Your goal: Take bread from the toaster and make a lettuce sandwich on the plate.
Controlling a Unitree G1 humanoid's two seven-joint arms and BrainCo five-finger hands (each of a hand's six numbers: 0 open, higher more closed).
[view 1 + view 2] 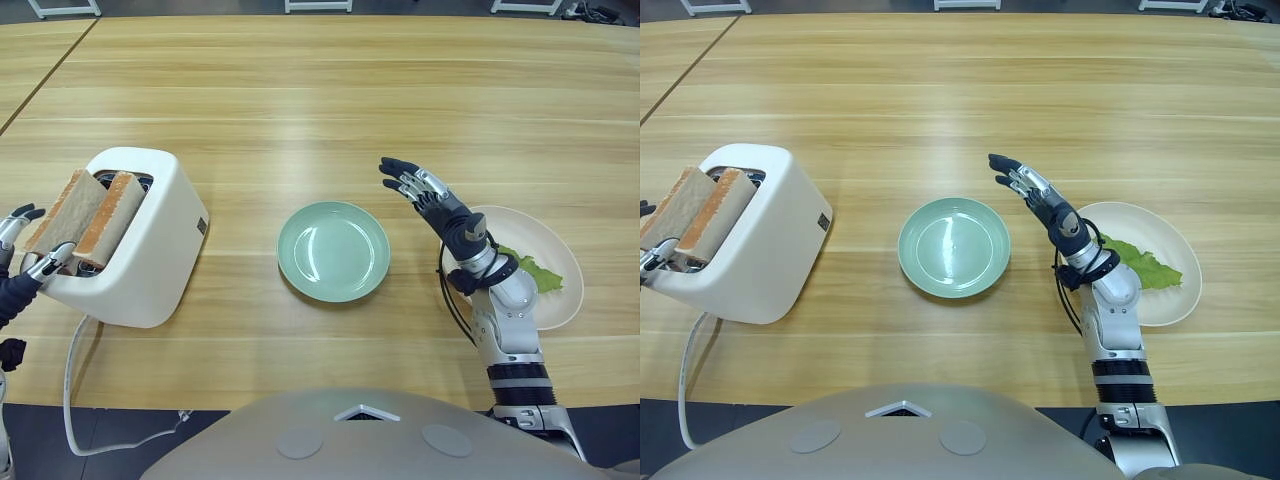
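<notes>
My right hand [442, 207] hovers beside the green plate [333, 250], fingers extended, holding nothing. My left hand [40, 267] is at the outer bread slice [68, 208] in the toaster [150, 250]; I cannot tell its grip.

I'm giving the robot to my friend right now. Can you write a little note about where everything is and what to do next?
The left hand is at the left side of the toaster, right by the outer slice. I can't tell if it is gripping.
The right hand is open and holds nothing. It is over the table, between the green plate and the white plate.
Both bread slices stand in the toaster. The lettuce lies on the white plate.
Done: nothing is on the green plate yet.
Left: put bread on the green plate, then lettuce, then the second slice.
</notes>
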